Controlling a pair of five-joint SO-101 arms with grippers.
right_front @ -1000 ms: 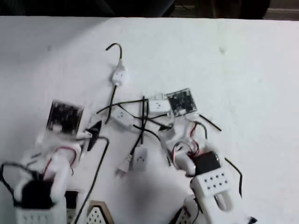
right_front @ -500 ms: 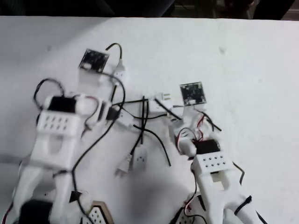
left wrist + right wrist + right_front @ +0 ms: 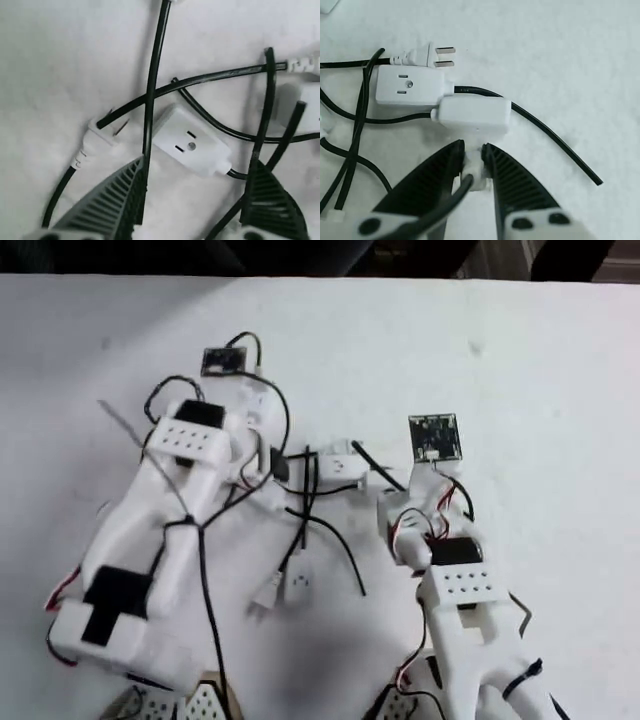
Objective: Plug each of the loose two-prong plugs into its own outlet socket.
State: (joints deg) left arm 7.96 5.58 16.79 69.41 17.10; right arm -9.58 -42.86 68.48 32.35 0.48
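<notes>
My left gripper [image 3: 200,162] hangs open above a white outlet socket [image 3: 190,145] whose slots face up. A loose white two-prong plug [image 3: 99,136] lies just beside that socket, with black cords [image 3: 150,90] crossing between them. My right gripper [image 3: 474,147] is shut on a white plug [image 3: 473,170] whose front end meets a white socket block [image 3: 475,114]. Another socket [image 3: 409,86] lies behind that block, and a free plug [image 3: 422,55] rests against it. In the high view the left gripper [image 3: 272,468] and the right gripper [image 3: 385,490] flank the cord tangle [image 3: 305,500].
A further socket [image 3: 300,580] with a loose plug [image 3: 265,600] beside it lies nearer the table's front edge. One more socket [image 3: 253,395] sits at the back, partly behind the left arm. The white table [image 3: 540,370] is bare to the right and at the back.
The left arm has swung from the front left corner up and across to the cord tangle. The right gripper has shifted a little back and to the right.
</notes>
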